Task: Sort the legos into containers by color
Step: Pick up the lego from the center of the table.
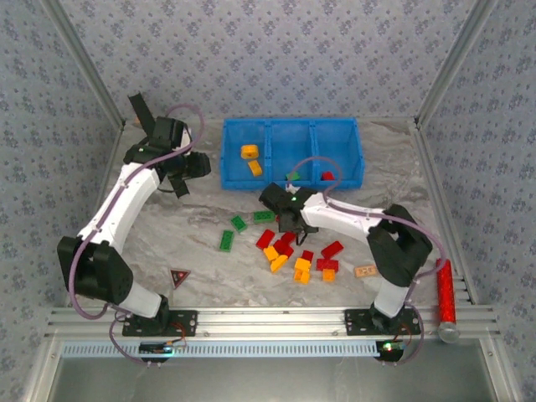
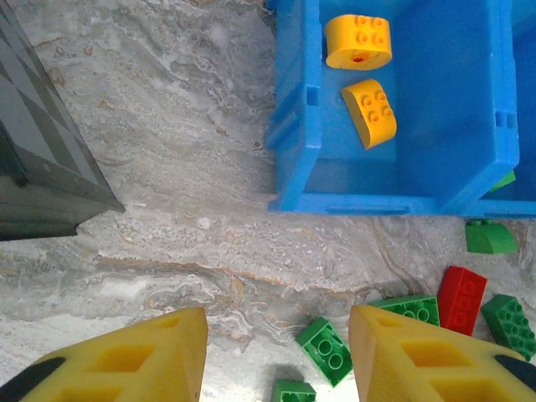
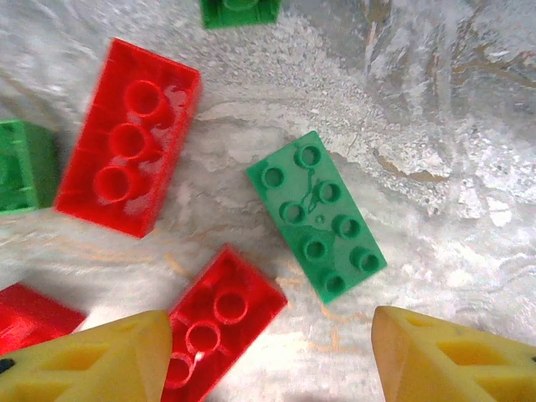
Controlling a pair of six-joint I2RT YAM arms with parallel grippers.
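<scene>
The blue tray (image 1: 289,126) stands at the back. Two yellow bricks (image 2: 358,42) lie in its left compartment (image 2: 435,100), and a red piece (image 1: 327,176) lies in the right one. My left gripper (image 1: 180,167) hovers left of the tray, open (image 2: 276,360) and holding nothing, above bare table with a green brick (image 2: 328,350) below it. My right gripper (image 1: 289,219) hangs low over the loose pile of red, green and yellow legos (image 1: 301,255). It is open (image 3: 272,352), with a green brick (image 3: 316,215) ahead and an upturned red brick (image 3: 219,311) by its left finger.
A tan wooden piece (image 1: 365,270) lies right of the pile. A long red cylinder (image 1: 445,291) rests at the right edge, and a dark triangle (image 1: 178,277) at the front left. Two green bricks (image 1: 226,240) lie apart, left of the pile. Papered walls enclose the table.
</scene>
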